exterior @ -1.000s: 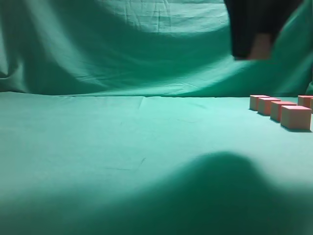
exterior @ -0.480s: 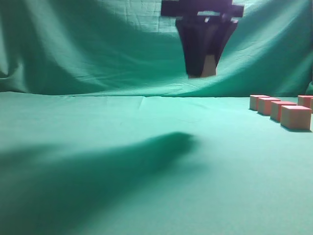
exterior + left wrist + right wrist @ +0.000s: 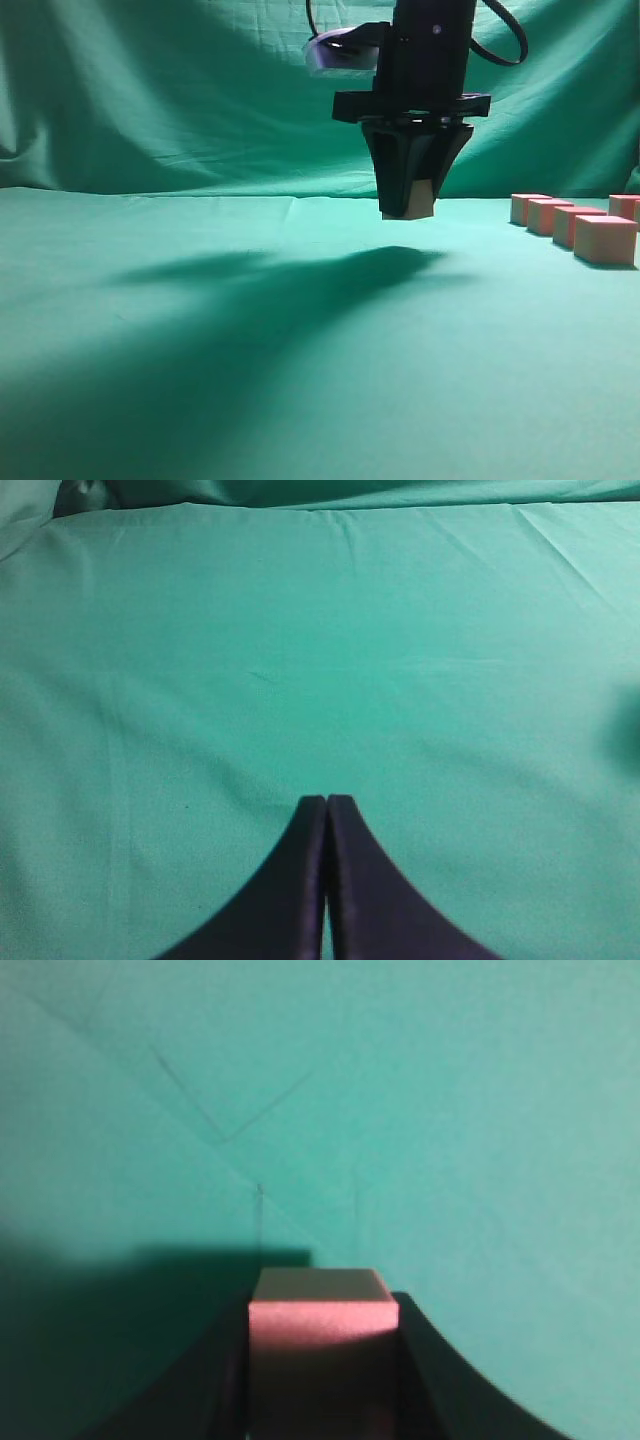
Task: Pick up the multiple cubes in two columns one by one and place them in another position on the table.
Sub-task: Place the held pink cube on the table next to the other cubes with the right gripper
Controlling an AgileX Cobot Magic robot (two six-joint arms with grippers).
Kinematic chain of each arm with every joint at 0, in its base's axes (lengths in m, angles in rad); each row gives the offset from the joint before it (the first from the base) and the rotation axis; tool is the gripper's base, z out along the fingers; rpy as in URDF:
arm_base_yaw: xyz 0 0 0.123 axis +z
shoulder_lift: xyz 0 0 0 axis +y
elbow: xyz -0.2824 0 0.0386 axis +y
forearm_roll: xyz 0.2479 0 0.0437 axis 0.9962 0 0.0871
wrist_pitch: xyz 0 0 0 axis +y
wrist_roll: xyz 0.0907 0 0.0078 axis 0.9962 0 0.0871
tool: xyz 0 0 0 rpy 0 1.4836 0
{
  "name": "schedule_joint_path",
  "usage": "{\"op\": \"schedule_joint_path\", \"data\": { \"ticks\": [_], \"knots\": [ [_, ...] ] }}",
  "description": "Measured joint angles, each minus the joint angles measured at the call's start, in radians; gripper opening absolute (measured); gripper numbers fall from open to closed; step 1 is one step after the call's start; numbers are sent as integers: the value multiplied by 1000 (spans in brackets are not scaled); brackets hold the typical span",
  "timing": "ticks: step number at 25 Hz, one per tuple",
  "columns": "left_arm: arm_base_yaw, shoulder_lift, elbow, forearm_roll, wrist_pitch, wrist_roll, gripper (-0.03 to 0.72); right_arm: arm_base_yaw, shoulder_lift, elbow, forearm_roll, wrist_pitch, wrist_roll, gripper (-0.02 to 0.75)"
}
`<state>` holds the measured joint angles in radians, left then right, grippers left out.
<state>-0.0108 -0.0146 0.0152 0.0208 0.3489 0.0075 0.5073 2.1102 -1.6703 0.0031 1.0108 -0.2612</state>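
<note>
My right gripper (image 3: 410, 205) hangs over the middle of the table (image 3: 250, 330), a little above the green cloth, shut on one pink cube (image 3: 421, 199). The right wrist view shows that cube (image 3: 322, 1325) clamped between the black jaws (image 3: 322, 1360). Several more pink cubes (image 3: 572, 226) stand in two columns at the right edge of the exterior view; the nearer column (image 3: 604, 239) runs toward the camera, and the second column (image 3: 624, 206) is mostly cut off. My left gripper (image 3: 326, 805) is shut and empty over bare cloth.
A draped green cloth backdrop (image 3: 200, 100) rises behind the table. The arm casts a broad shadow (image 3: 250, 300) across the cloth left of and below the gripper. Creases (image 3: 215, 1110) run through the cloth under the right gripper.
The right gripper with its cube has moved left from the upper right and come down toward the middle of the table. The standing cubes have not moved.
</note>
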Motion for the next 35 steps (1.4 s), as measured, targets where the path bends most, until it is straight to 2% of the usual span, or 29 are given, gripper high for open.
{"op": "schedule_joint_path", "data": {
  "ticks": [6,35],
  "knots": [
    [0,0,0,0,0,0,0,-7,16,0,42,-18,-70,267],
    [0,0,0,0,0,0,0,-7,57,0,68,-78,-78,267]
  ]
}}
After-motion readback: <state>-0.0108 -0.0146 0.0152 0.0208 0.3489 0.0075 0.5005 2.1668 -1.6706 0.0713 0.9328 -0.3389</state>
